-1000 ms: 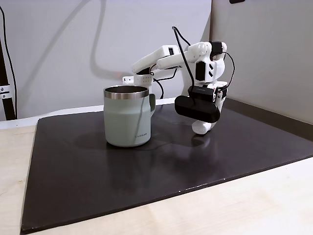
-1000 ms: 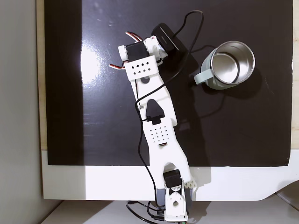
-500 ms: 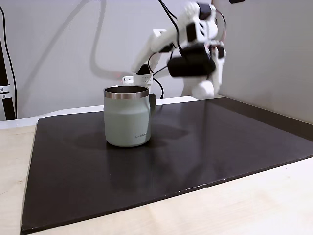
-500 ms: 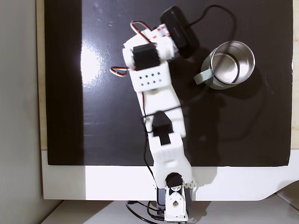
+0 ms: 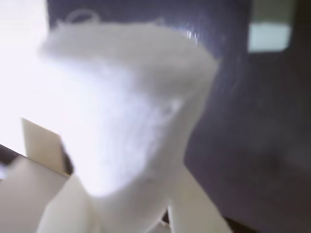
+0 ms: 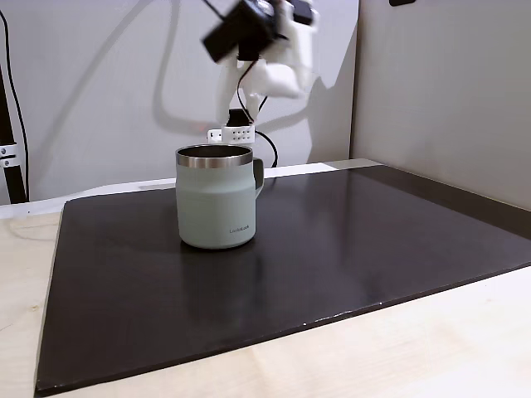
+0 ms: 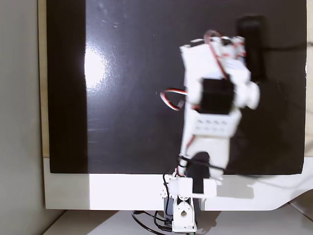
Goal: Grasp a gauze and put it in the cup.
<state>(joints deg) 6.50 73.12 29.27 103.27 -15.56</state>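
Observation:
In the wrist view the gauze (image 5: 131, 107), a soft white roll, looms large and blurred, pinched from below between the two white fingers (image 5: 63, 208) of my gripper (image 5: 131, 189), which is shut on it. The cup (image 6: 216, 199), a sage-green mug with a steel rim, stands upright on the black mat in a fixed view. There my gripper (image 6: 278, 79) hangs blurred high above and slightly right of the cup's rim. In the top-down fixed view my white arm (image 7: 215, 98) covers the spot where the cup stands, so the cup is hidden.
The black mat (image 6: 332, 257) lies on a light wooden table (image 6: 415, 348). A grey wall panel (image 6: 448, 83) borders the mat's right side. The black wrist camera (image 7: 252, 46) and its cable ride on the arm. The arm's base (image 7: 181, 210) sits at the mat's near edge.
The arm rose from the mat to the right of the cup, carrying the gauze, and swung up and across. It now stands high over the cup and hides it from above.

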